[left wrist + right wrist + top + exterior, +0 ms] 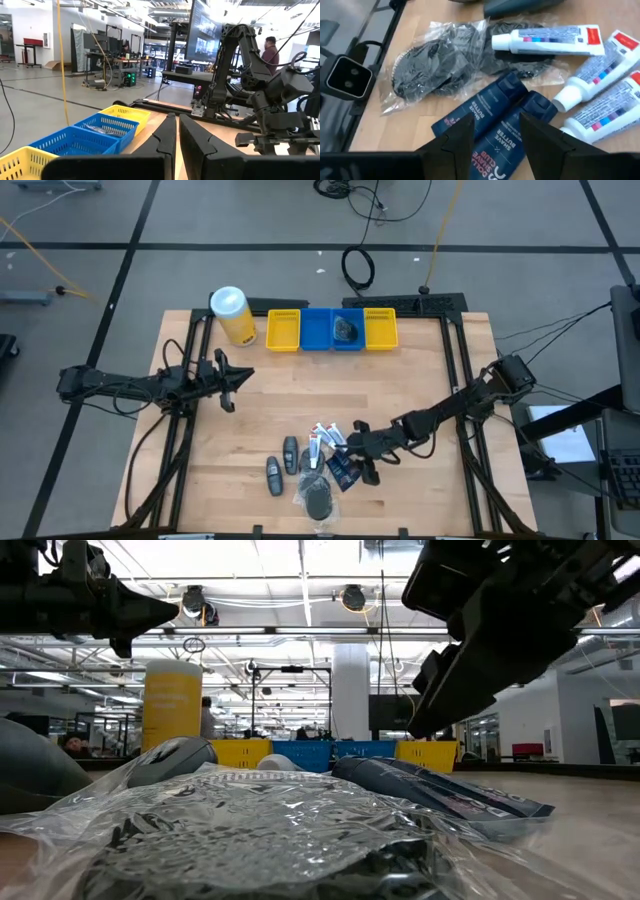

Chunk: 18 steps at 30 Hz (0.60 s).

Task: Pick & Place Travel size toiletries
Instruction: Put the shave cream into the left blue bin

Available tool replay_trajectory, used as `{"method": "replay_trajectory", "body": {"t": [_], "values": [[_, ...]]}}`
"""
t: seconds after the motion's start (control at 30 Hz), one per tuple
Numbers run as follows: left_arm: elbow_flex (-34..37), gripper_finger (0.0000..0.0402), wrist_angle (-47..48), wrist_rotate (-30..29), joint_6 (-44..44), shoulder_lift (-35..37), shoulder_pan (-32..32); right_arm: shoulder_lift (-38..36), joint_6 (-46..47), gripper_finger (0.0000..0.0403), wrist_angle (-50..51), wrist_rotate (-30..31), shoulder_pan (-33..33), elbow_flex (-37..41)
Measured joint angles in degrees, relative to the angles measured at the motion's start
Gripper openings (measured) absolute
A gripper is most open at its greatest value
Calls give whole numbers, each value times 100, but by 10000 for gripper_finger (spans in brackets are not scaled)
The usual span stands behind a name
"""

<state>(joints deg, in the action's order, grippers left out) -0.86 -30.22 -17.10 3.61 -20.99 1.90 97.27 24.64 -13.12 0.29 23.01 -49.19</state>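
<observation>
Two fingers of the right gripper (495,137) stand apart, empty, just above the paired navy shave butter sachets (492,122) at the table's (420,370) near edge, beside white tubes (600,82) and bagged black puffs (427,65). Sachets look light, flat, slick and floppy; best pinched across the stiffer cap end. Left gripper (228,383) waits closed, well apart.

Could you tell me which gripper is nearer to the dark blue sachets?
Right. The right gripper hovers open just above the sachets; the left gripper waits shut, far across the table.
</observation>
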Motion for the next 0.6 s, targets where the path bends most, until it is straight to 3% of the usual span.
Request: {"method": "replay_trajectory", "body": {"t": [0.17,0.6], "values": [[-1,21,0,0,3,0,1,0,175,145,271,306,36,0],[1,21,-2,0,12,0,-1,451,640,144,253,416,187,4]]}}
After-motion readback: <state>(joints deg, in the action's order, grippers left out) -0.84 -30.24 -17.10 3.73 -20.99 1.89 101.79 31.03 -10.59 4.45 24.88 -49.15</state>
